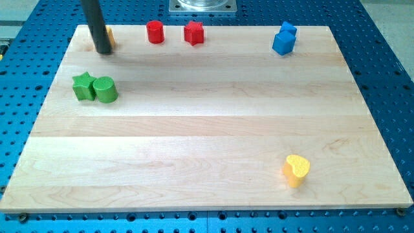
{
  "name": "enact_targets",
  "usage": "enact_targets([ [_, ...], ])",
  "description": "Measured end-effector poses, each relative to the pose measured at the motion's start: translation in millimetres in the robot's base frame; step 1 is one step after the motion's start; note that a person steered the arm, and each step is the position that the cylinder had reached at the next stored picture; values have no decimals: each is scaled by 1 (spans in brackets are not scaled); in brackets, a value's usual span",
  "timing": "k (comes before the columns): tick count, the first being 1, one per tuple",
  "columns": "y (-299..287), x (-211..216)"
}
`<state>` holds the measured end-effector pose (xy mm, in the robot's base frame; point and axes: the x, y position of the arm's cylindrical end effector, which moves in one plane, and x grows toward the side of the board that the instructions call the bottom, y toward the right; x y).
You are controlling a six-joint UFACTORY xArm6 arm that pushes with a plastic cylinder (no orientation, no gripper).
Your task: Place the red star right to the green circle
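The red star point(194, 32) lies near the view's top edge, just right of a red cylinder point(154, 32). The green circle point(105, 89) sits at the view's left, touching a green star point(83, 86) on its left. My tip point(103, 50) is at the view's top left, above the green circle and well left of the red star. It partly hides an orange block point(109, 36) behind the rod.
A blue block point(284, 39) sits at the view's top right. A yellow heart point(296, 170) lies at the bottom right. The wooden board point(207, 129) rests on a blue perforated table. A metal mount point(202, 6) shows at the top.
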<state>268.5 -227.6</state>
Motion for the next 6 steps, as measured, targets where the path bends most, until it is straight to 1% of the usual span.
enact_targets([
  [1, 18, -18],
  [2, 70, -37],
  [3, 108, -59],
  [4, 110, -76],
  [5, 153, -72],
  [6, 231, -71],
])
